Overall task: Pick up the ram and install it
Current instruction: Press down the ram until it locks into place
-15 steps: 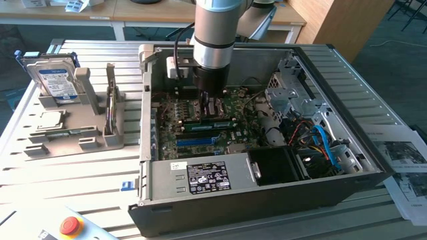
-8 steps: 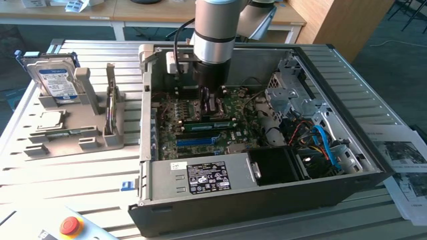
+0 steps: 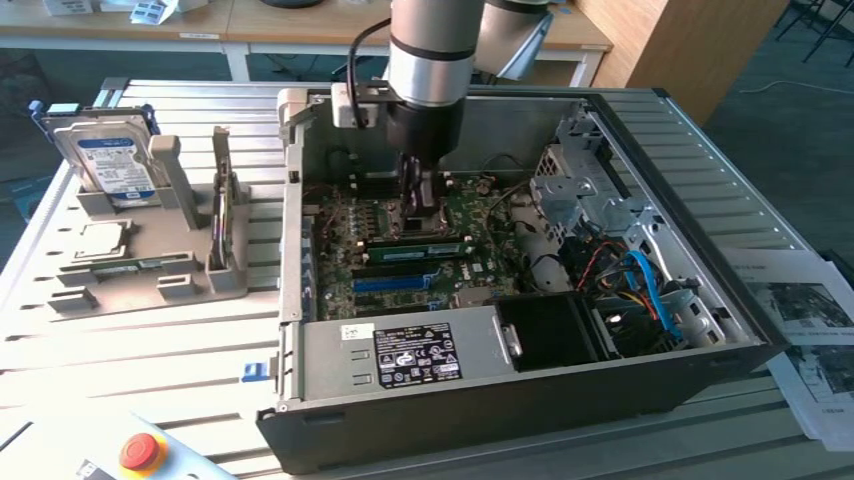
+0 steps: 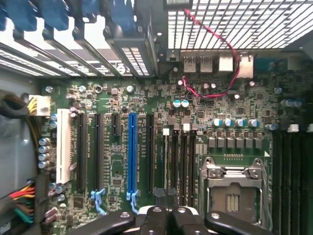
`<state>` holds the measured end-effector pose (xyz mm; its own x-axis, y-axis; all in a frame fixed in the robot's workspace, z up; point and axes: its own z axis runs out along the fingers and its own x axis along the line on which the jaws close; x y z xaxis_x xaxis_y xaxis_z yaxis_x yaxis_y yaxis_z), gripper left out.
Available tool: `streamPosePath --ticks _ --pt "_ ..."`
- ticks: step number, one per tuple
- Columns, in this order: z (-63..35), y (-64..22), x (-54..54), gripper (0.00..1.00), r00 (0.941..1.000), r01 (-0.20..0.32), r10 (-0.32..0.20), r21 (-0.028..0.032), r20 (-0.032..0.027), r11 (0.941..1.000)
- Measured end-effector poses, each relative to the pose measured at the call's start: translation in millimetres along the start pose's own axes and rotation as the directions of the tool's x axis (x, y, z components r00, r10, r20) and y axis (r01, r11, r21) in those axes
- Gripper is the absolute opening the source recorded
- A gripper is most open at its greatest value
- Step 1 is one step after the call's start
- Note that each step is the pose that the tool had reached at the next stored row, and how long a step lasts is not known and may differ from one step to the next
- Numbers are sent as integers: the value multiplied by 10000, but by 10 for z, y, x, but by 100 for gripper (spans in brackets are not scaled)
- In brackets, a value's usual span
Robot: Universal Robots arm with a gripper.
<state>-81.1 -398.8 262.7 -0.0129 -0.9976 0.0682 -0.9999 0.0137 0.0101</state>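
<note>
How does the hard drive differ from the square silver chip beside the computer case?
The hard drive stands upright; the chip lies flat. The hard drive is larger and has a blue label; the chip is plain silver. Both sit on the grey fixture outside the case.

matt green motherboard (image 4: 205, 122) showing glossy blue plastic slot (image 4: 132, 152); grey metal case (image 3: 587, 390) looking smooth; table (image 3: 174, 350) showing ribbed metal.

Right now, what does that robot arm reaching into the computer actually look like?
The arm is a thick round tube, silver-grey metal with a dark band near its upper part. Below it narrows into a black cylinder and then the slim dark gripper. A black cable runs down beside it to a small white box fixed on the wrist. In the wrist view, the gripper's black parts carry silver screws.
</note>
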Motion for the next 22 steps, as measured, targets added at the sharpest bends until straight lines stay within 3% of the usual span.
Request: streamPosePath --ticks 22 --pt "-636 6 43 10 10000 1 -1 -1 -5 10000"
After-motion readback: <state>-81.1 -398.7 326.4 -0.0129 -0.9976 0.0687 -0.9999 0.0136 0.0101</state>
